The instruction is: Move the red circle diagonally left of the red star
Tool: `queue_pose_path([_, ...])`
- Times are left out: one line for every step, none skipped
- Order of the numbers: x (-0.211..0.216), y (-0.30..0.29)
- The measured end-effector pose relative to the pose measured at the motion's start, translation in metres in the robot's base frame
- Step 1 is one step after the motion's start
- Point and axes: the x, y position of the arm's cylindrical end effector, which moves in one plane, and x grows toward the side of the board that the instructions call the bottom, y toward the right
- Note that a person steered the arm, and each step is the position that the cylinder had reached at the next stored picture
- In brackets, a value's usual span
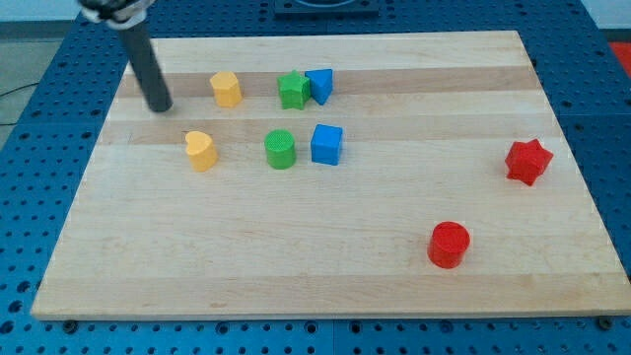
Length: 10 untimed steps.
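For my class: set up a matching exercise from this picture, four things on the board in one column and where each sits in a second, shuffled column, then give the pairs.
1. red star
2. red circle
3. my tip
4. green star

A. touching a blue block at the view's top
B. near the view's right edge
C. left of the yellow blocks, touching none
D. lowest block in the view

Pairs: 1-B, 2-D, 3-C, 4-A

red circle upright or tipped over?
Upright. The red circle stands on its flat base, round top face up, on the board. My tip is far off.
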Motion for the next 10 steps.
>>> queue_pose_path([0.123,0.008])
queue_pose_path([0.191,0.085])
queue_pose_path([0.225,0.193])
queue_pose_path([0.234,0.296])
queue_pose_path([0.220,0.361])
queue_pose_path([0.183,0.370])
queue_pose_path([0.151,0.371])
queue_pose_path([0.149,0.390])
queue_pose_path([0.123,0.393])
queue_pose_path([0.095,0.343])
